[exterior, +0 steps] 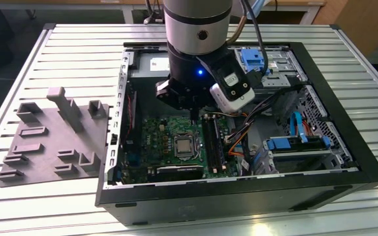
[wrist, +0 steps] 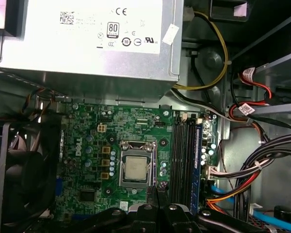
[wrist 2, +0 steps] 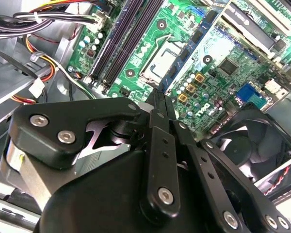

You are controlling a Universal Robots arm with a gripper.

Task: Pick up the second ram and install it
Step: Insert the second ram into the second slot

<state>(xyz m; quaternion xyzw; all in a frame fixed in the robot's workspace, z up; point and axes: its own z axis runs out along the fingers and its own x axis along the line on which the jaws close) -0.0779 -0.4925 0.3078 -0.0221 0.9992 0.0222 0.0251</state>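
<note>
At the near edge of the exterior view, a slatted metal tabletop (exterior: pixel 45 206) is carrying an open black computer case (exterior: pixel 241 196), lying on its side. A grey moulded holder (exterior: pixel 51 142) is resting just beside the case, on the exterior view's left. Inside the case the green motherboard (exterior: pixel 169 137) is facing up. The claw (exterior: pixel 194 117) is hanging close above it, beside the processor socket (exterior: pixel 183 146). In both wrist views its fingers (wrist 2: pixel 157 126) are pressing together, with the second ram held between them. A long dark strip is standing on edge in the memory slots (wrist: pixel 184 160), near the claw on the exterior view's right. It is probably a ram (exterior: pixel 211 142) already installed, though I cannot tell it apart from the slot strips. Farther back, wooden furniture (exterior: pixel 366 24) is standing beyond the tabletop.
</note>
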